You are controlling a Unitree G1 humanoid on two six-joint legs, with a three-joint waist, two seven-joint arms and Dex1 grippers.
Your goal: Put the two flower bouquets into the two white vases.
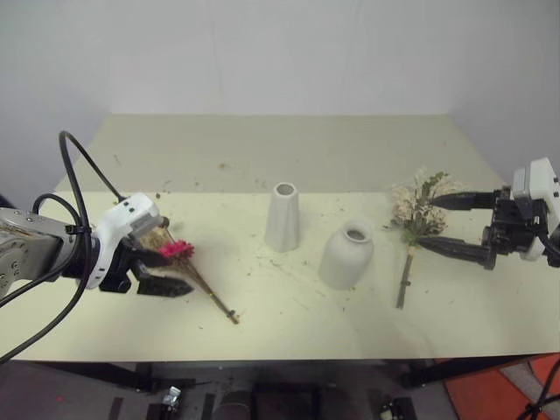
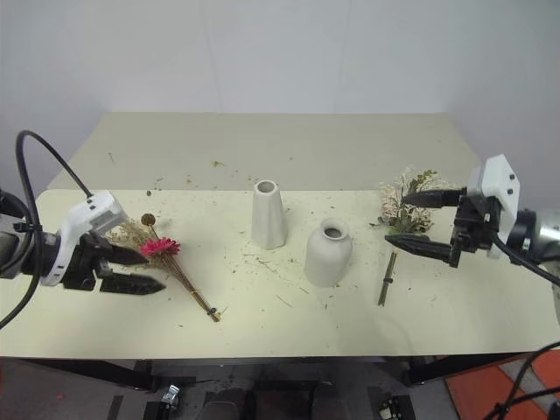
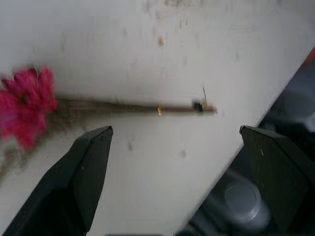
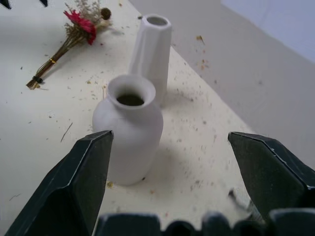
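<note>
Tall vase: upright, mid-table. Bell-shaped vase: upright, just right of it. Pink bouquet: flat, well left of it; left gripper over the blooms, jaws spread, empty. Cream bouquet: flat, far right; right gripper alongside, jaws spread, empty.

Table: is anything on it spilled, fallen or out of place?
Yes. Small plant crumbs lie scattered over the table, thickest around the tall vase and the short vase. Both vases stand upright and empty. The pink bouquet and the white bouquet lie flat on the table.
</note>
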